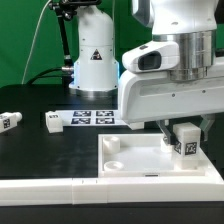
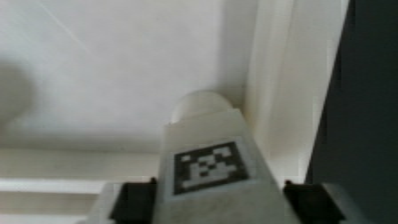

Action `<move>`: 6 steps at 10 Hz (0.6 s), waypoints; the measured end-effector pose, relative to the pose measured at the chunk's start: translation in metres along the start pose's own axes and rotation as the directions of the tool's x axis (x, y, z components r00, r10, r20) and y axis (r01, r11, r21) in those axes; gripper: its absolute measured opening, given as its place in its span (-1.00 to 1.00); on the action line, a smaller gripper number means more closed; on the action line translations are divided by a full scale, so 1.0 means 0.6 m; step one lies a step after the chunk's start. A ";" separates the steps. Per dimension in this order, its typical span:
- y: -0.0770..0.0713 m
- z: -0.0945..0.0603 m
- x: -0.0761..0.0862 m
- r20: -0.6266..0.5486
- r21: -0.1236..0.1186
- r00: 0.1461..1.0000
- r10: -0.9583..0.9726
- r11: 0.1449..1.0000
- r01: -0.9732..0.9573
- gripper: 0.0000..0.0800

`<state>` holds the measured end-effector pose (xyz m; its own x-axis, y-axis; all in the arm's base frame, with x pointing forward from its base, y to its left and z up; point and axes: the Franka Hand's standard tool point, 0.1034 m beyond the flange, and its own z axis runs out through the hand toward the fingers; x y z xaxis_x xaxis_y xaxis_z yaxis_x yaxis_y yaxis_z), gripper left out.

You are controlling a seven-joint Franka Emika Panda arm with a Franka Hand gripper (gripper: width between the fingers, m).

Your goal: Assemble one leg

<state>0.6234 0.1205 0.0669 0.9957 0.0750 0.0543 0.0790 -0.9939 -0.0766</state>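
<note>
A small white leg (image 1: 186,141) with a black-and-white tag stands upright at the near right corner of the large white square tray (image 1: 130,160). My gripper (image 1: 176,130) is closing on it from above. In the wrist view the leg (image 2: 210,150) fills the middle, tag facing the camera, its tip close to the tray's corner (image 2: 267,70). The dark fingers (image 2: 128,200) are on both sides of the leg. Two more legs lie on the black table: one at the exterior view's far left (image 1: 9,121), one left of centre (image 1: 53,121).
The marker board (image 1: 92,117) lies behind the tray. A white lamp-like base (image 1: 95,55) stands at the back. A long white strip (image 1: 60,186) runs along the table's front edge. A round peg (image 1: 112,146) sits in the tray's left corner.
</note>
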 end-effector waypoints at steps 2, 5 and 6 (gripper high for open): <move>0.000 0.000 0.000 0.000 0.000 1.000 0.000 1.000 0.000 -0.27; -0.001 0.000 0.000 0.000 0.002 0.995 0.099 0.995 -0.099 -0.27; -0.002 0.000 -0.002 0.002 0.000 0.968 0.250 0.968 -0.250 -0.27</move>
<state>0.6219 0.1214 0.0670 0.9838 -0.1762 0.0318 -0.1728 -0.9810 -0.0878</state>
